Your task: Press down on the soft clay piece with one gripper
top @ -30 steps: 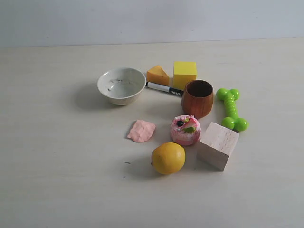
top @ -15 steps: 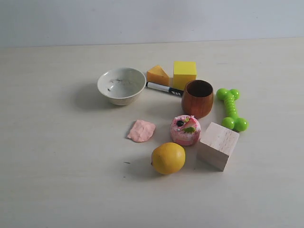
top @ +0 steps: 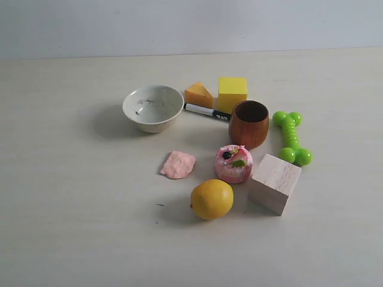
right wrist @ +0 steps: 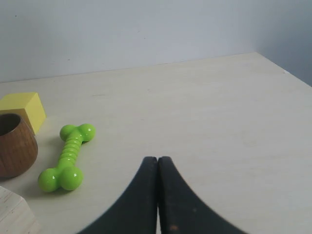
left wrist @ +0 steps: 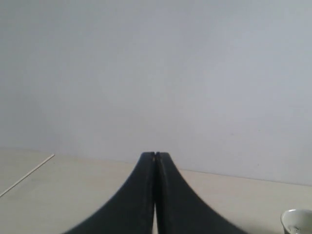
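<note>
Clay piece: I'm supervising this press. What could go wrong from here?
The soft clay piece lies flat and thin on the table; a hard press could bottom out on the tabletop.
The yellow fruit and cake toy sit close beside it; an off-target descent might knock them, and the fruit could roll.
Neither wrist view shows the clay, so aiming may be off.

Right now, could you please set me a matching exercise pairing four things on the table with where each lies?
Things: 1 soft clay piece; 2 marker pen; 3 green bone toy; 4 yellow fruit.
Places: A right of the wooden cup; B lowest in the exterior view, beside the wooden block; C just left of the cake toy; D between the bowl and the cup.
Pairs: 1-C, 2-D, 3-A, 4-B.
</note>
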